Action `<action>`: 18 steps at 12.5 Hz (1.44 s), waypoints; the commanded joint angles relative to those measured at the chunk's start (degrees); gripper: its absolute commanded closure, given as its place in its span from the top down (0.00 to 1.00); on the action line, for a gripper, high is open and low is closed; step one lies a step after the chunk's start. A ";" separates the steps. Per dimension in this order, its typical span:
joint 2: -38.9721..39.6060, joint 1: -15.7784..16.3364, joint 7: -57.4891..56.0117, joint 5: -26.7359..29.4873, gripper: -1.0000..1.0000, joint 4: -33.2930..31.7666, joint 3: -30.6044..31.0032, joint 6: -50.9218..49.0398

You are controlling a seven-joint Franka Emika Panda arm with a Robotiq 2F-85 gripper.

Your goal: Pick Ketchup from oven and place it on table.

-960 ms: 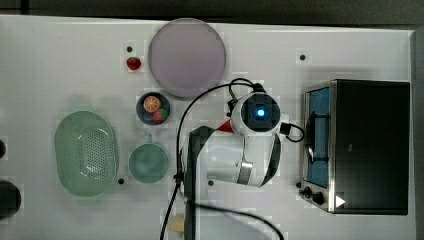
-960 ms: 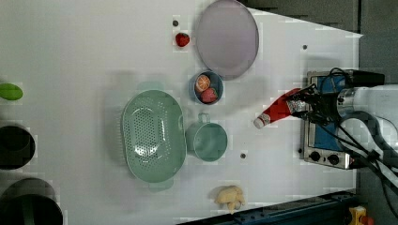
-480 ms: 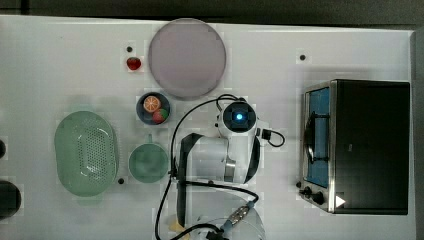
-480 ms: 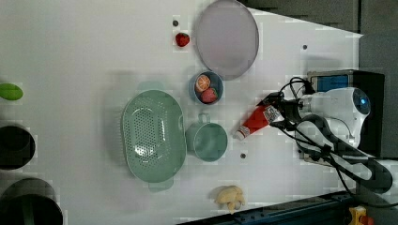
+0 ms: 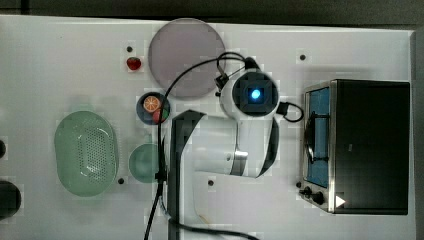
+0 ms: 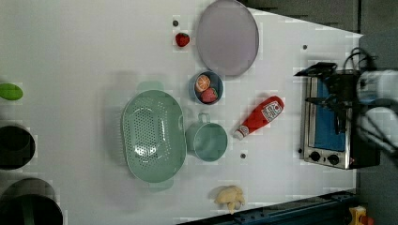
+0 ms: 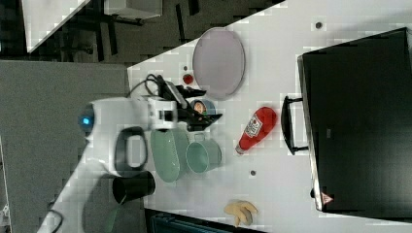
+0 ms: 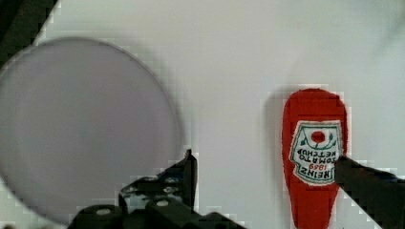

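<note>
1. The Ketchup (image 6: 259, 117) now lies flat on the white table (image 6: 84, 56), free of the arm. A second ago the left view had it hanging from the gripper beside the oven; half a second ago it was lower and further toward the left view's left, by the green cup.

2. In the left view the bottle sits right of centre, between the green cup (image 6: 206, 139) and the oven (image 6: 328, 123), apart from both, with its white cap pointing toward the lower left. The blue bowl of fruit (image 6: 207, 87) is just above it and the lilac plate (image 6: 227, 36) higher up.

3. The gripper (image 8: 265, 179) is open, its jaws spread wide. In the wrist view one dark finger crosses the edge of the bottle's label and the other stands off over bare table by the plate, so nothing is clamped. In the right view the gripper (image 7: 201, 112) sits left of the bottle and well away from it.

4. The arm has risen since a second ago; in the top view its wrist now covers the spot near the plate (image 5: 186, 56).

5. Judged from this, the placing is done: bottle out of the oven, resting on the table, released. What seems left is only to retreat without nudging the bottle, which could roll on its round side.
</note>
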 commanded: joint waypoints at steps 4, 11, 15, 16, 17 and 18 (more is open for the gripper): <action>-6.26 0.69 -0.52 -0.85 1.00 12.67 1.32 -14.45; -6.49 0.67 0.76 -2.07 1.00 26.99 1.28 -37.65; -6.54 0.65 3.14 -4.36 1.00 30.83 1.18 -43.98; -6.54 0.65 3.15 -4.37 1.00 30.86 1.19 -44.07; -6.50 0.64 3.14 -4.37 1.00 30.84 1.13 -44.05; -6.44 0.65 3.14 -4.36 1.00 30.82 1.10 -44.02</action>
